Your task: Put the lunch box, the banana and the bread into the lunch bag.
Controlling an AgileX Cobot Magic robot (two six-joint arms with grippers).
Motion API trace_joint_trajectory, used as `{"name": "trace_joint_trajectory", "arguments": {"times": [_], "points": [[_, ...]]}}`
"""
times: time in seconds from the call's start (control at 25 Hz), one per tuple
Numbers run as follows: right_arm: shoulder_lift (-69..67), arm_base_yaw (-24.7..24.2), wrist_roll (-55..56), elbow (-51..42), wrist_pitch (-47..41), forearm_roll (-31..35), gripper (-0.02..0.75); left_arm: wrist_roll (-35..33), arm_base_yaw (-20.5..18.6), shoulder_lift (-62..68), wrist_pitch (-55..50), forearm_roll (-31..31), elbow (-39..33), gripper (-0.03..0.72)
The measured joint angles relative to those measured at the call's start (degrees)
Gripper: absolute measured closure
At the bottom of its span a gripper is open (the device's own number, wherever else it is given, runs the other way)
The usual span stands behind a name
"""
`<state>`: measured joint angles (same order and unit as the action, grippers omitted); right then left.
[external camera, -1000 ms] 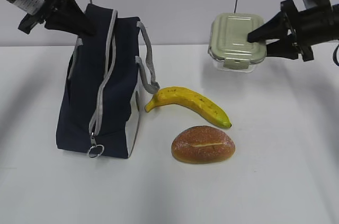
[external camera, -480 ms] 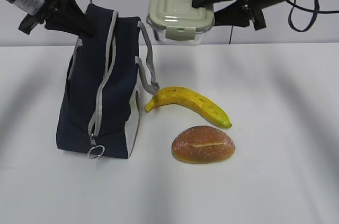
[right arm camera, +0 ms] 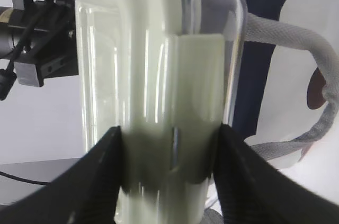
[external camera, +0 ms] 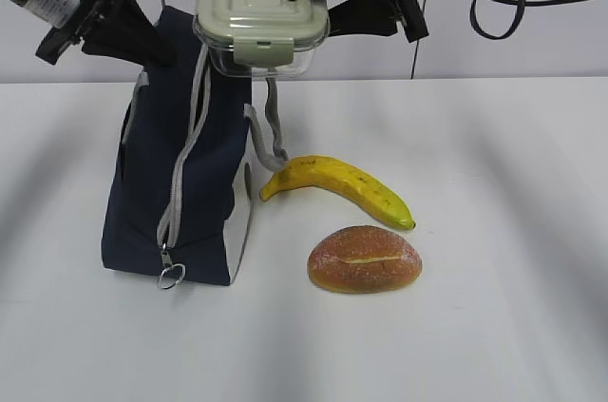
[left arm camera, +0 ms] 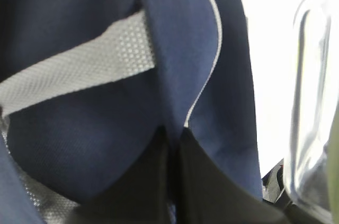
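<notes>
The navy lunch bag (external camera: 180, 183) stands upright at the left with its grey zipper undone. My left gripper (external camera: 163, 48) is shut on the fabric at the bag's top left edge; the left wrist view shows its closed jaws (left arm camera: 172, 134) pinching blue cloth (left arm camera: 79, 17). My right gripper (external camera: 309, 5) reaches across and is shut on the lunch box (external camera: 261, 3), which hangs just above the bag's top right. The right wrist view shows both fingers clamping the green lid and glass (right arm camera: 159, 75). The banana (external camera: 337, 188) and the bread (external camera: 364, 258) lie on the table right of the bag.
A grey strap handle (external camera: 271, 122) hangs down the bag's right side towards the banana. The zipper's ring pull (external camera: 171, 276) rests at the bag's lower front. The white table (external camera: 513, 231) carries everything.
My right gripper has carried the lunch box leftwards and slightly up, from the right of the table to just over the bag's top. The left gripper has held still on the bag.
</notes>
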<state>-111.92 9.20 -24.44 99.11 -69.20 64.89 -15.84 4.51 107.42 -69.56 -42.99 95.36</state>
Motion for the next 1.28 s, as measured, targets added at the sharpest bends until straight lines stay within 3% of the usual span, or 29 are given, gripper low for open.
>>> {"name": "trace_joint_trajectory", "arguments": {"times": [0.52, 0.84, 1.28], "points": [[0.0, 1.8, 3.77, 0.0, -0.49, -14.59, 0.371, 0.0, 0.0, 0.0, -0.07, -0.71, 0.0, 0.69], [0.0, 3.36, 4.11, 0.0, 0.39, -15.69, 0.371, 0.0, 0.0, 0.0, -0.09, -0.96, 0.0, 0.69], [-4.22, 8.83, 10.37, 1.62, 3.18, -24.05, 0.37, -0.18, 0.0, 0.0, -0.09, -2.0, 0.0, 0.69]]}}
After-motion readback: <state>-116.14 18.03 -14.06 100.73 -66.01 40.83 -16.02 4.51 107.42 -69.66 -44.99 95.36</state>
